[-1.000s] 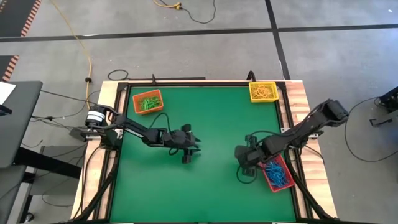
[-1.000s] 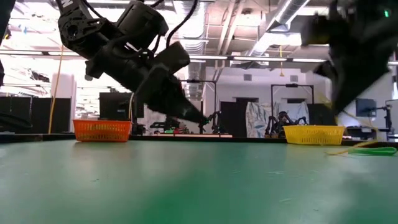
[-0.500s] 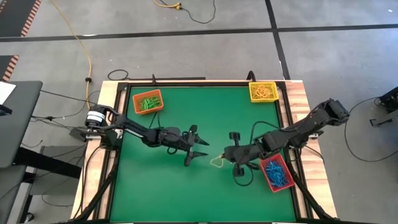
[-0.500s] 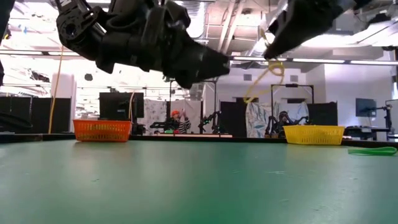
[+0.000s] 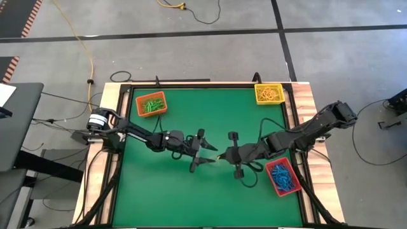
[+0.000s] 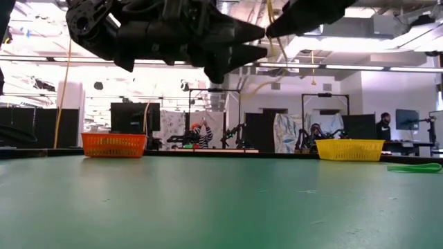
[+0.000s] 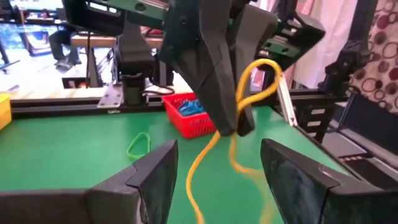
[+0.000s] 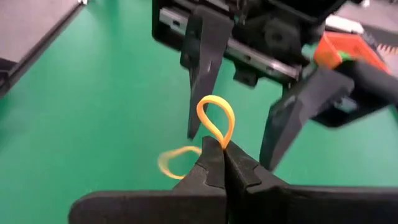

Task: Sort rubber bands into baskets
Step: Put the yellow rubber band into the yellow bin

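Your right gripper (image 8: 222,163) has its fingers clamped on a yellow rubber band (image 8: 216,118), whose loop hangs between the spread fingers of your left gripper (image 5: 205,151), at its 3 o'clock.

Yellow band's (image 7: 205,162) blurred lower end seems cropped.

Both arms were dark, basically matte black, built from chunky jointed segments with black cables looping along them. The left arm (image 5: 137,133) had a silvery-white round motor housing near its base. The left pincer (image 5: 205,151) had long tapered black fingers (image 7: 298,174), kinda wedge-shaped. The right pincer (image 8: 222,163) had flat black fingers with stepped, notched tips.
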